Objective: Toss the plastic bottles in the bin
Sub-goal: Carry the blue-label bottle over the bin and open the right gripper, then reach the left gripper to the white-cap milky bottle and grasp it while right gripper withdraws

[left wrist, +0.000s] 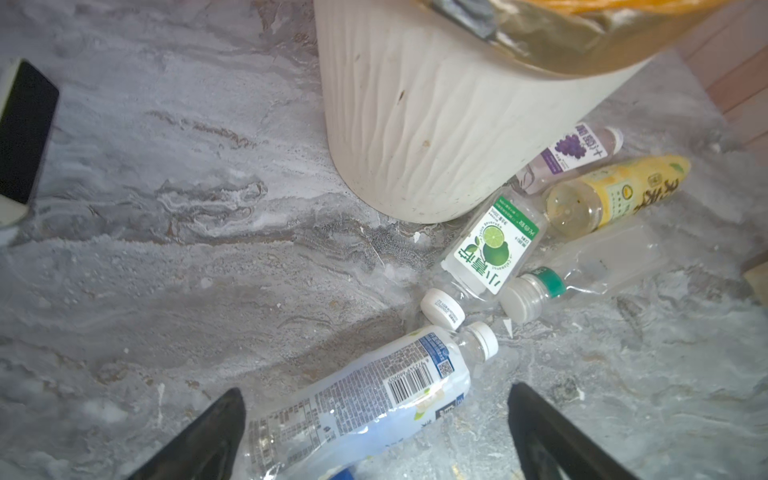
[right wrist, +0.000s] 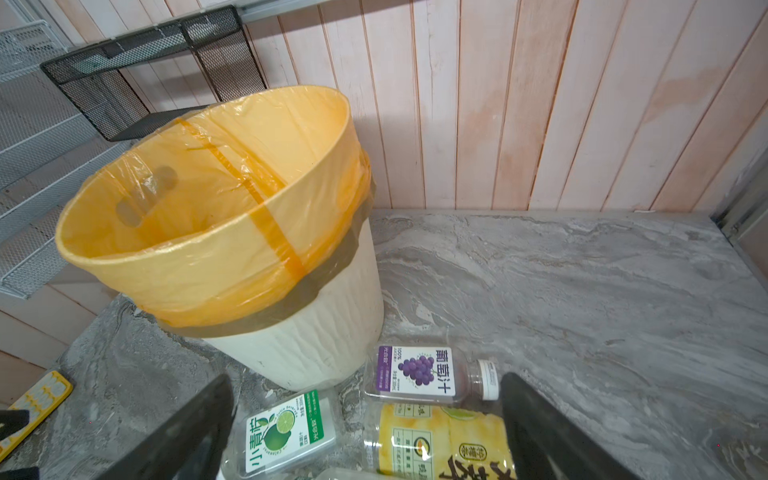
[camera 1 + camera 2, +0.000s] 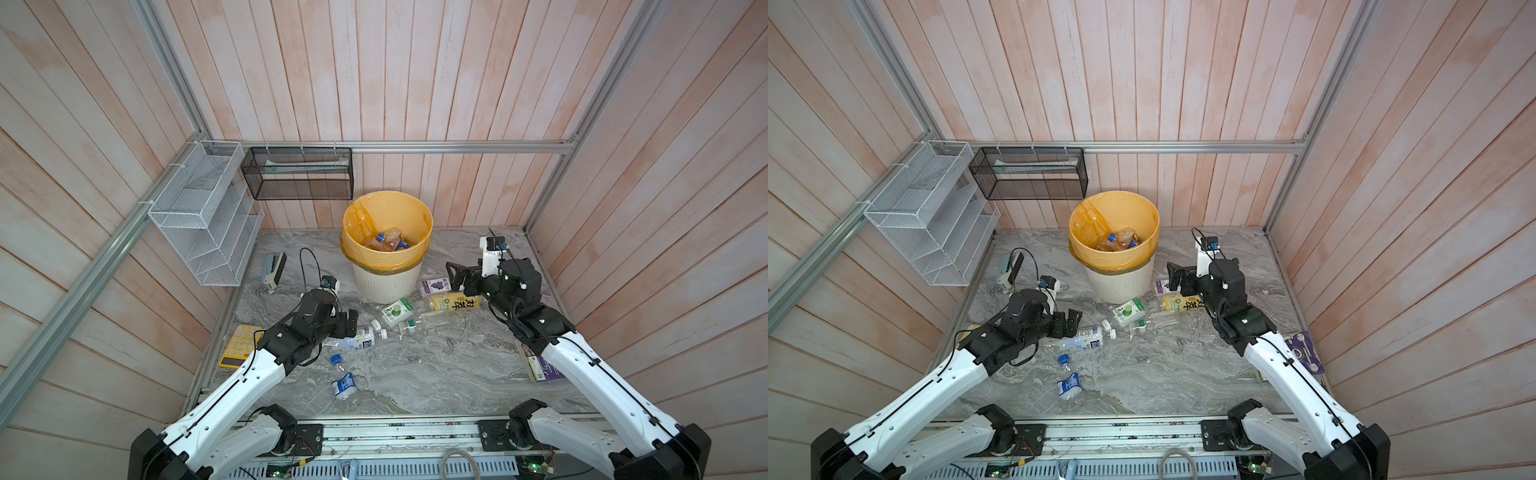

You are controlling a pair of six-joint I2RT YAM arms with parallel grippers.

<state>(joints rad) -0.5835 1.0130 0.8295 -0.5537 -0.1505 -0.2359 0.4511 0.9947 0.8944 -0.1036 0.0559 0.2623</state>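
Left wrist view: left gripper [image 1: 376, 395] is found fully spread, jaws standing either side of the white-and-blue bottle [image 1: 353, 399], which lies on its side on the marble table [image 1: 166, 249], near the bin [image 1: 415, 124]. Nothing is gripped. The right gripper [image 2: 368, 380] is likewise spread and empty, poised over the grape bottle [image 2: 415, 370] and yellow bottle [image 2: 440, 440] by the bin's foot. Recommended: jaws to be lowered squarely across the labelled body, not the neck, and closed firmly, as thin plastic is expected to buckle. The lime bottle [image 1: 490, 245], whose cap lies close by, should be left undisturbed. Release is advised only once the rim is well cleared.
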